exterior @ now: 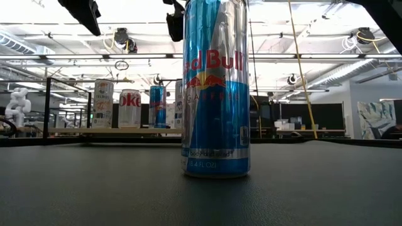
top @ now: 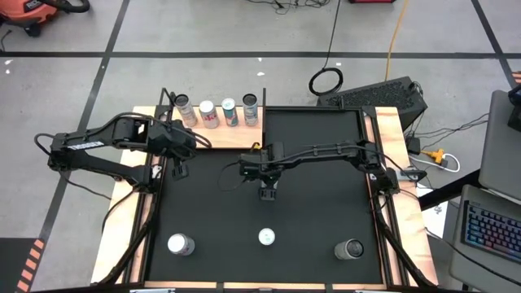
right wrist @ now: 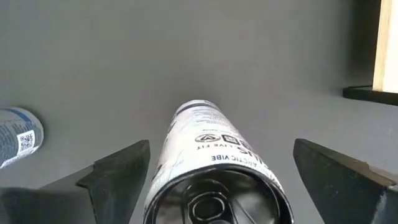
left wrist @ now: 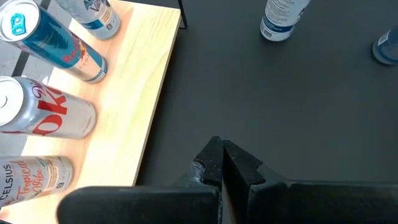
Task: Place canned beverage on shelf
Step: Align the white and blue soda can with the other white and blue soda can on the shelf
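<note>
A white canned beverage (right wrist: 205, 124) stands upright on the black mat (top: 326, 179), seen from above in the right wrist view. My right gripper (right wrist: 221, 145) hangs open over it near the table's middle (top: 267, 193), one finger on each side with a gap. From the high view the gripper hides this can. The light-wood shelf (top: 236, 137) lies at the far left and bears several upright cans (top: 208, 112). My left gripper (left wrist: 222, 163) is shut and holds nothing, above the mat beside the shelf's near edge (top: 177, 168).
Three more cans stand near the table's front edge: one at the left (top: 181, 244), a blue Red Bull can (exterior: 215, 88) in the middle (top: 266, 237), one at the right (top: 352, 249). Thin black uprights (exterior: 48, 107) rise at the shelf's corners.
</note>
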